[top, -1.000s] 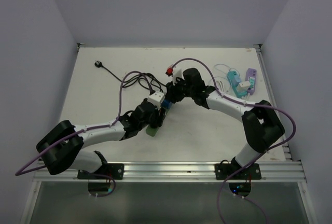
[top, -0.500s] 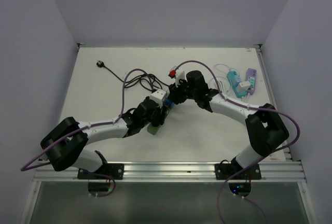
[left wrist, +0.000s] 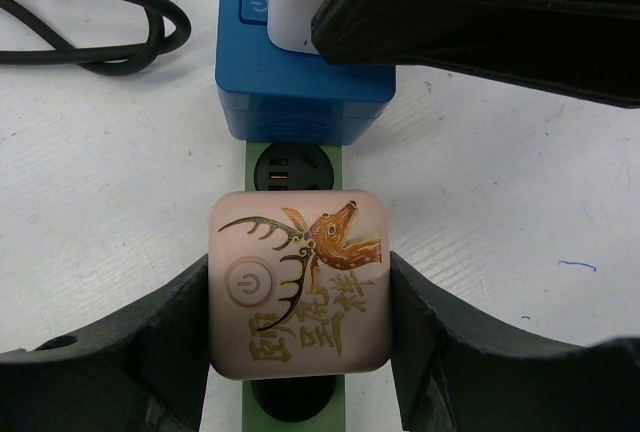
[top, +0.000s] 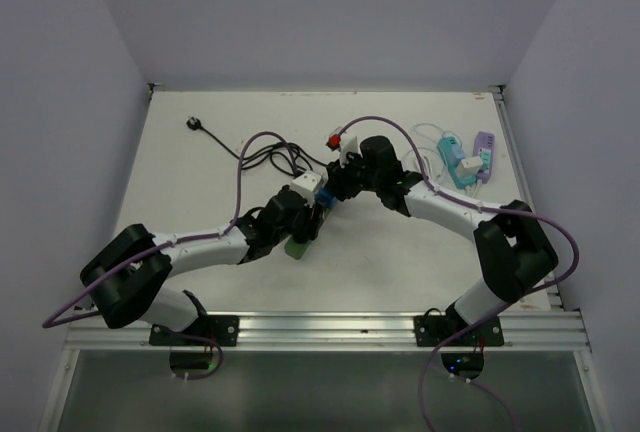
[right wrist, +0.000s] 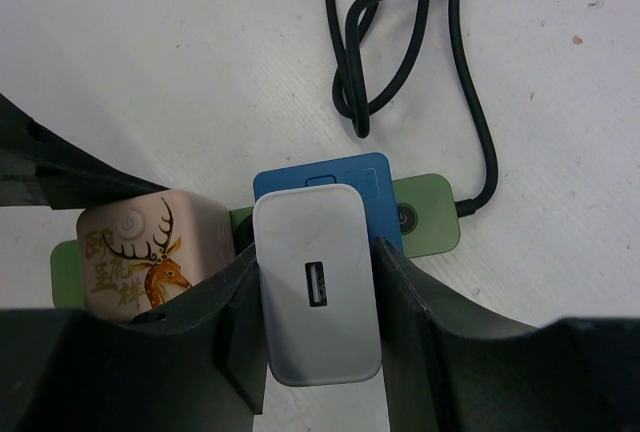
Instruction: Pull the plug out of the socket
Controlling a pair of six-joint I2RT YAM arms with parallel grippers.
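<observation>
White plug (right wrist: 318,297) fills my right wrist view. It stands on the blue adapter (right wrist: 350,177), which sits on the green socket strip (right wrist: 428,227). My right pincer (right wrist: 318,322) is clamped on the plug's two long sides. A black cable (right wrist: 400,62) leaves the strip's end and loops across the bench (right wrist: 150,52).

On the left wrist view, my left pincer (left wrist: 300,347) grips the pink deer-printed cube (left wrist: 298,282), which is just beside the blue adapter on the same strip. One bare outlet shows between them.

From the top camera, both arms meet mid-bench over the strip, with the pincers close together. The plug itself is hidden from me there. Well apart, at the far right, lie some teal and purple gadgets (top: 465,160).
</observation>
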